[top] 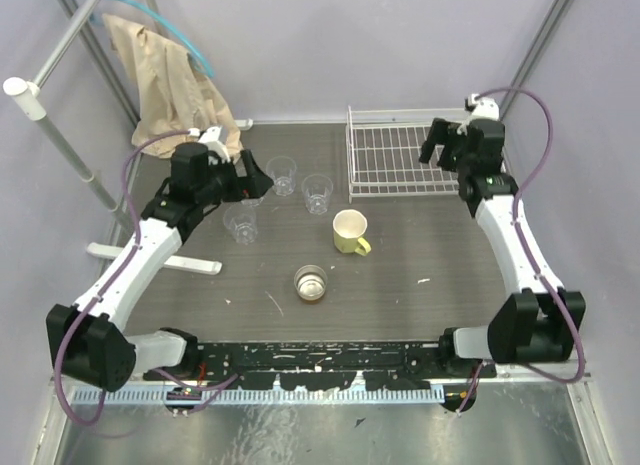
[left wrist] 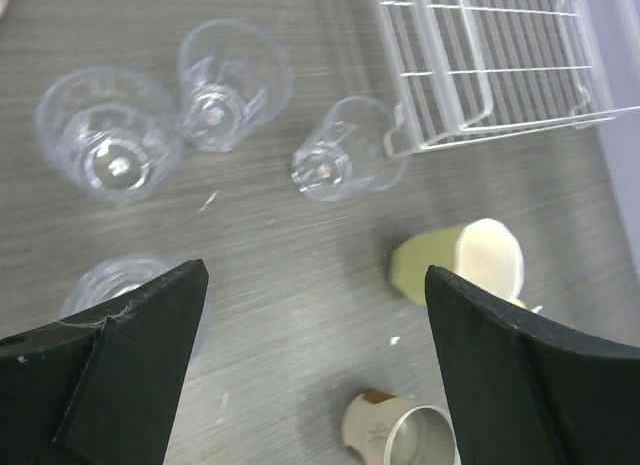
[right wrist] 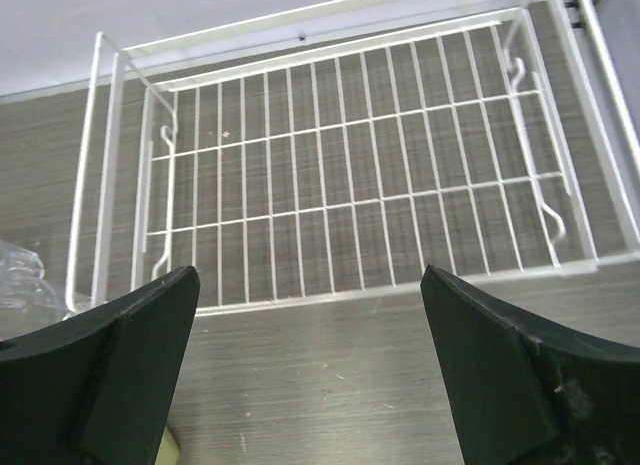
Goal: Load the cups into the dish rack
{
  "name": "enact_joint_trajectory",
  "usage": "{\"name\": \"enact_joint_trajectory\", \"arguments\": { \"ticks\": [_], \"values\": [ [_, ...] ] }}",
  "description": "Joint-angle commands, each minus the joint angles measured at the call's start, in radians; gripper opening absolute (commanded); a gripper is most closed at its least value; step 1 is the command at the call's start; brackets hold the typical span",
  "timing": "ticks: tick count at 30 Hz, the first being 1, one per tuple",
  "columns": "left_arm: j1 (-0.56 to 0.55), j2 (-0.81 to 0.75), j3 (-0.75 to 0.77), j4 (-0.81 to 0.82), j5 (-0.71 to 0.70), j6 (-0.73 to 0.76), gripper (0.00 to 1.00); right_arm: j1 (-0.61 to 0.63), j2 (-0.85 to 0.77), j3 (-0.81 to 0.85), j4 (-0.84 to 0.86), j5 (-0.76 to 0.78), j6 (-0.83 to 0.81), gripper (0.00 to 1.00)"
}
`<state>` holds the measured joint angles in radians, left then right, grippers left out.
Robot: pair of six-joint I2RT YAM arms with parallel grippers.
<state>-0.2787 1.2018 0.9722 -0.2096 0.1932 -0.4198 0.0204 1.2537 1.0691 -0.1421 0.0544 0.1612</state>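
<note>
Left claw: the left gripper is spread wide with nothing in it, hovering over the tumbler cluster at the far left-centre of the dark wood-grain table.
Right claw: the right gripper is also wide open and empty, hanging over the near right side of the rack.
Rack: the white wire rectangular dish rack sits far right with no cups in it; its long side runs left to right.
Tumblers: four small clear faceted tumblers stand upright, mouths up, left of the rack. The nearest tumbler is half hidden behind the left finger, so it sits outside the gap. Between the fingers there's table below, with the metal cup in view!
Others: two more tumblers sit beyond it, and the rack-side tumbler stands just beside the rack's corner.
Mug: the pale yellow handled mug is mid-table, closer in than the rack.
Metal cup: the small round metallic-brown cup is closest to the arm bases.
Who's closer: the left arm, by a long way. Every cup lies on its side of the rack.
In the way: the crowded neighbouring tumblers, then likely the rack's low side wall.
Off to the side: a beige cloth hangs at the far left.
</note>
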Motion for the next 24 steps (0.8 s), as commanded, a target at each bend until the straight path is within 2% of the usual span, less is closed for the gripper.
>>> {"name": "enact_joint_trajectory", "arguments": {
  "ticks": [1, 3, 5, 7, 10, 13, 17, 21, 24],
  "values": [
    [-0.082, 0.107, 0.25, -0.218, 0.012, -0.004, 0.98, 0.004, 0.154, 0.288, -0.296, -0.149, 0.019, 1.0],
    [-0.127, 0.138, 0.339, -0.279, -0.026, -0.007, 0.98, 0.006, 0.191, 0.367, -0.329, -0.211, 0.032, 0.97],
    [-0.134, 0.14, 0.335, -0.195, 0.033, -0.052, 0.98, 0.006, 0.212, 0.408, -0.358, -0.232, 0.058, 0.93],
    [-0.135, 0.155, 0.338, -0.198, 0.021, -0.112, 0.98, 0.007, 0.238, 0.455, -0.4, -0.253, 0.064, 0.88],
    [-0.138, 0.278, 0.459, -0.412, -0.083, -0.126, 0.98, 0.012, 0.253, 0.509, -0.438, -0.258, 0.093, 0.83],
    [-0.14, 0.372, 0.558, -0.556, -0.162, -0.164, 0.99, 0.024, 0.244, 0.537, -0.453, -0.264, 0.129, 0.81],
    [-0.168, 0.482, 0.642, -0.609, -0.178, -0.237, 0.89, 0.042, 0.263, 0.595, -0.526, -0.256, 0.143, 0.78],
    [-0.204, 0.638, 0.78, -0.72, -0.226, -0.241, 0.81, 0.043, 0.257, 0.596, -0.534, -0.281, 0.163, 0.77],
    [-0.212, 0.719, 0.875, -0.744, -0.243, -0.261, 0.73, 0.043, 0.245, 0.586, -0.525, -0.277, 0.173, 0.77]
  ]
}}
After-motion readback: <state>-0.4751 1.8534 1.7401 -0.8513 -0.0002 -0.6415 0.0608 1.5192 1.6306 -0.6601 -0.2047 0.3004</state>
